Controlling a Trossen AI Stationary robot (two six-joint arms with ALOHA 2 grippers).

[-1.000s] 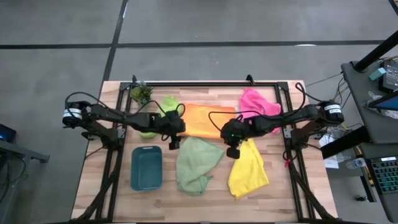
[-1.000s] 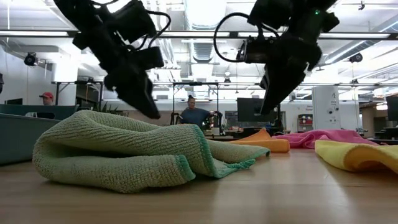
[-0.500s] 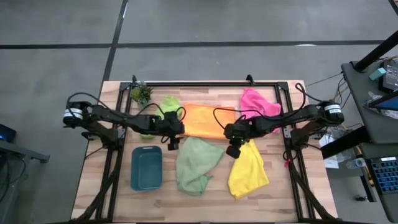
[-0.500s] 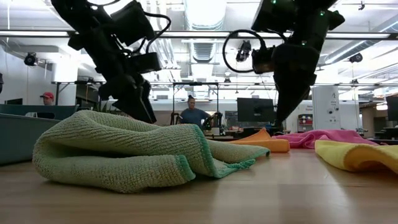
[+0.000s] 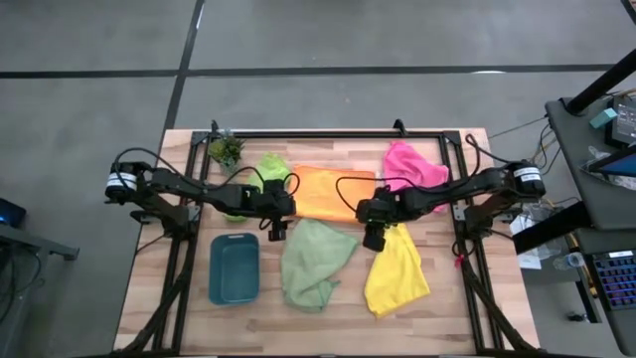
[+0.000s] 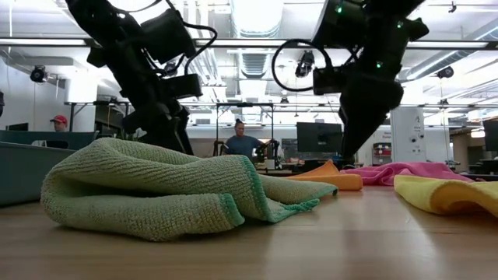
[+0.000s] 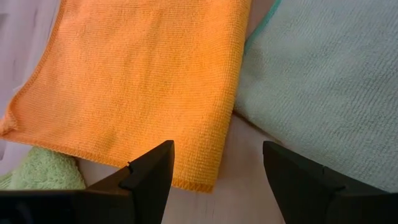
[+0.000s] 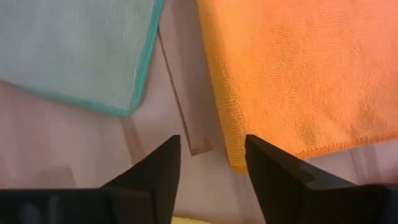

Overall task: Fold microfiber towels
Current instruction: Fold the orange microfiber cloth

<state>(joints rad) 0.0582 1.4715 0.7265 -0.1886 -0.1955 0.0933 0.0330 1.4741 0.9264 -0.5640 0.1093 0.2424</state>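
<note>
**Both grippers poised at the near corners of the orange towel**

Here the flat orange microfiber towel (image 5: 333,193) lies spread toward the bench's far edge, its long axis running left to right between the two arms. The left gripper (image 5: 277,226) hovers over the towel's near left corner, fingers apart and holding nothing; its wrist view shows the orange hem (image 7: 200,184) directly ahead of the spread fingers (image 7: 146,174). The right gripper (image 5: 374,236) hangs over the near right corner, likewise parted and empty, with the corner (image 8: 235,163) lying between its dark fingers (image 8: 155,171). Each arm is thus nearest its own corner, and the towel extends away from both, toward the far edge. A fold would probably begin by pinching both near corners together.

The crumpled pale sage green towel (image 5: 313,261) sits mid-bench, nearly touching the orange hem, and could be snagged. The yellow towel (image 5: 397,270), pink towel (image 5: 412,164) and lime green towel (image 5: 266,171) lie around.
</note>
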